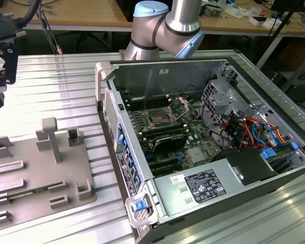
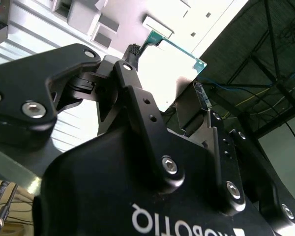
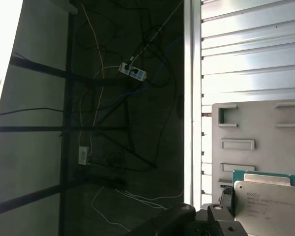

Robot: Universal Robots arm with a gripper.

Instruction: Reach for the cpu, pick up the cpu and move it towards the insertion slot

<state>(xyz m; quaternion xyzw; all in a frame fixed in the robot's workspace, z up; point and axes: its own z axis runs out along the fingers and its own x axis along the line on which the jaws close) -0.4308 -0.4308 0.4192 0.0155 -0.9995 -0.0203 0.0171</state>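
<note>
Ribbed aluminium tabletop [image 1: 56, 86] carried an open grey desktop computer case [image 1: 162, 71] and, toward the exterior view's left, a flat grey moulded fixture plate [image 1: 35, 173]. The black two-fingered gripper [image 2: 166, 73] was clamped on the cpu [image 2: 174, 59], a thin square chip with a pale silvery metal lid and a narrow green rim. Its fingers [image 2: 132, 53] pressed on opposite edges. In the first wrist view the chip hung in front of the fixture plate, apparently clear of it. In the exterior view the gripper sat at the far left edge, well apart from the case. The insertion slot [image 1: 160, 120], a square socket with a shiny metal frame, dark centre and wire levers, lay on the green motherboard [image 1: 193, 137] inside the case and appeared unoccupied. I judged the chip light, stiff and thin, with a smooth, slippery lid and a delicate underside. An edge hold with a modest squeeze, kept level, suited it best.
</note>
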